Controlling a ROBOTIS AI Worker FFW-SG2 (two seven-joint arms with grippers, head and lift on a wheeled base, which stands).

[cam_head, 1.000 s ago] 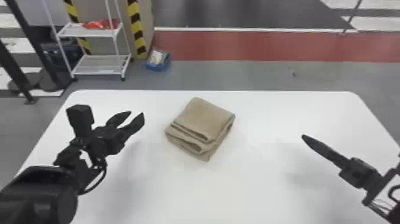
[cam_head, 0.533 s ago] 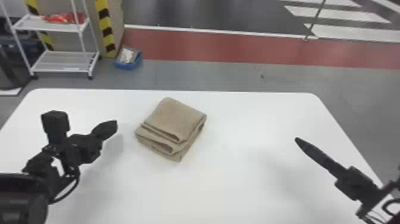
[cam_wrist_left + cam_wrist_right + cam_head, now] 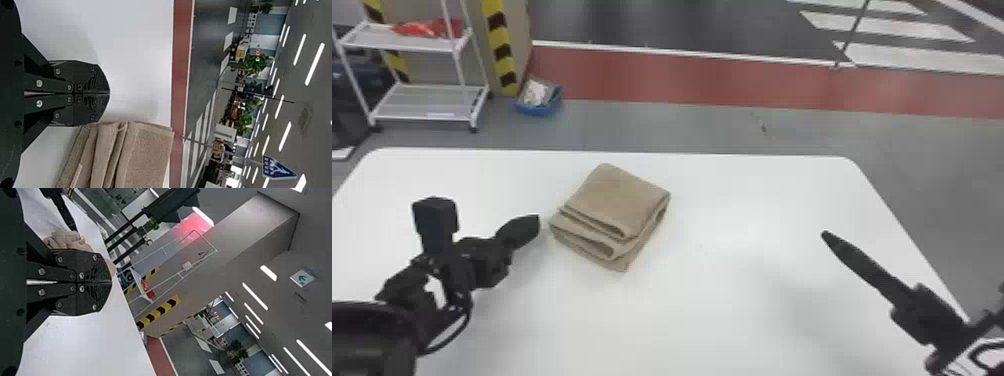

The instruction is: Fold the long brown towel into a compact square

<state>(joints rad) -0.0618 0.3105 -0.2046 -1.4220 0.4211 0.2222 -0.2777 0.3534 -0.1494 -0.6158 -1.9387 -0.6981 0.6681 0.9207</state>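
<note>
1. Towel [image 3: 617, 197]: lies on the counter [image 3: 732, 305], left of centre, folded into a thick, roughly square packet set at an angle to the counter's edges.
2. Condition: several layers visible along the near side. Lower layers project past the top one, and small gaps show between the folds.
3. Left end effector [image 3: 109, 93]: clenched, fingers together, nothing between them. It is just beside the towel, on its left; clearance above the counter cannot be determined.
4. Right end effector [image 3: 111, 282]: likewise clenched and empty, well apart from the towel, on the counter's right side.
5. Step in hand: judged to be the finish. Main folding appears complete; only squaring or release of the work remains.
6. Next move: if the shape is accepted, draw both arms clear without brushing the packet. If correction is required, a light push on the projecting layers should suffice.
7. Risk: a low sweep by the left arm could catch a loose edge and open the stack.
</note>
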